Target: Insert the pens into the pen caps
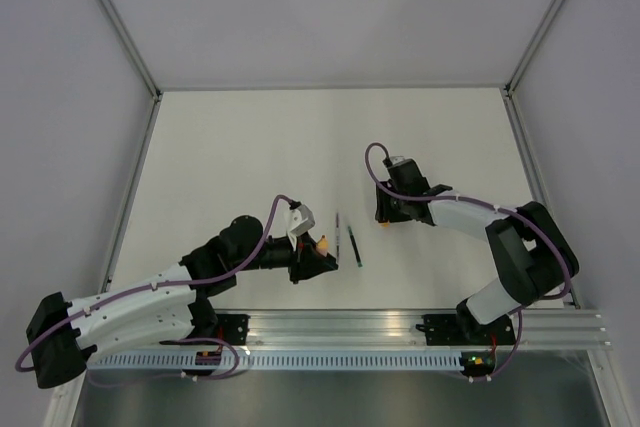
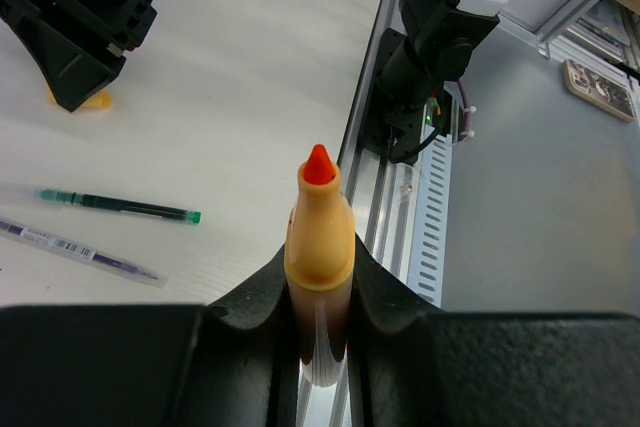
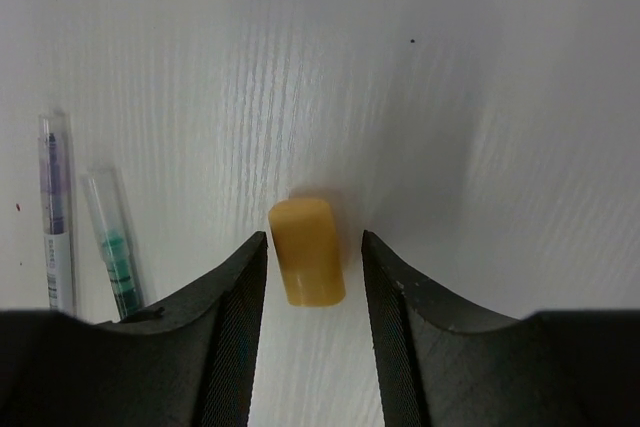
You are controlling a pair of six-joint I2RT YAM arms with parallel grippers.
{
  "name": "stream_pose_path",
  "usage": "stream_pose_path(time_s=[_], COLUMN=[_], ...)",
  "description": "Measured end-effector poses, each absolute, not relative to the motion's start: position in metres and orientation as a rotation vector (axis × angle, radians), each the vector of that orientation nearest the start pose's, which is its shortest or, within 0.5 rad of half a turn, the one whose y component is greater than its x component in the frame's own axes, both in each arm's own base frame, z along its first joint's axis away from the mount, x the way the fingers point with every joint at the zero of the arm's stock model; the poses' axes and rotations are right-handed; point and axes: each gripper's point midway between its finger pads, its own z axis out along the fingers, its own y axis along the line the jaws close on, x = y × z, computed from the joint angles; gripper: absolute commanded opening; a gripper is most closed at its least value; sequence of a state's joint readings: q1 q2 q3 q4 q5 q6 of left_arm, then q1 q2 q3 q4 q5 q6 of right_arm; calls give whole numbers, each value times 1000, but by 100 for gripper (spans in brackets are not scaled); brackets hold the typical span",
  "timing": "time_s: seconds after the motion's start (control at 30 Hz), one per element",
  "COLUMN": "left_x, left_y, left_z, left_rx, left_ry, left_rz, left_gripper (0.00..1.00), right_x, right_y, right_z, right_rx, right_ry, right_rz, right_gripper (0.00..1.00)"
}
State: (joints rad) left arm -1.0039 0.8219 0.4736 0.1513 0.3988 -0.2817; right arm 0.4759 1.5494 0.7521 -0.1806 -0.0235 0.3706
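Left tool (image 2: 320, 272) up close: clamped on the orange-ended pen (image 2: 320, 232), red tip sticking out past the fingers. Right tool (image 3: 313, 242) sits low over the tabletop (image 1: 250, 147), jaws part open, gripping nothing. Green-ended pen (image 2: 120, 206) and grey-silver pen (image 2: 75, 245) lie side by side between the tools. Orange cap (image 3: 306, 265) lies on its side between the right tool's fingers, unclamped.

White bench (image 1: 250, 147): a green-tipped pen (image 1: 353, 247) and a grey-purple pen (image 1: 338, 226) lie side by side toward its near edge; an orange cap (image 3: 306, 251) lies nearby.
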Motion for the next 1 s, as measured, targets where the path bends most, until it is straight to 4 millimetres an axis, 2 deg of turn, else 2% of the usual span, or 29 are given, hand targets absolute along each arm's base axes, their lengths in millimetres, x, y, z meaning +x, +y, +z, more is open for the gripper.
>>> stream_pose_path(time_s=[0.2,0.3,0.4,0.47,0.5,0.63,0.77,0.83,0.87,0.97,1.0], left_x=[101,101,101,101,101,103,104,104,104,102,101], left_y=[-304,-304,-303,-303,-302,-300,-298,-298,-297,-295,-293], left_z=[195,195,196,198,200,204,206,207,207,210,212], left_rx=[970,969,966,962,960,939,927,923,921,918,915], left_ry=[1677,1678,1674,1666,1661,1647,1638,1634,1629,1603,1588], left_rz=[-1247,-1245,-1245,-1245,-1245,-1233,-1227,-1226,-1226,-1236,-1241], left_gripper=[2,2,2,2,2,2,2,2,2,2,2], right_x=[296,297,298,297,297,296,284,278,277,273,266], right_y=[174,173,171,170,169,167,167,175,184,226,246], right_z=[14,13,13,13,13,13,19,36,51,122,159], right_rx=[-173,-182,-181,-183,-183,-169,-168,-166,-168,-172,-166], right_ry=[2564,2562,2560,2559,2559,2565,2591,2570,2533,2329,2220], right_rz=[246,191,159,147,141,129,131,150,166,299,388], right_gripper=[47,40,38,31,21,0,0,0,0,0,0])
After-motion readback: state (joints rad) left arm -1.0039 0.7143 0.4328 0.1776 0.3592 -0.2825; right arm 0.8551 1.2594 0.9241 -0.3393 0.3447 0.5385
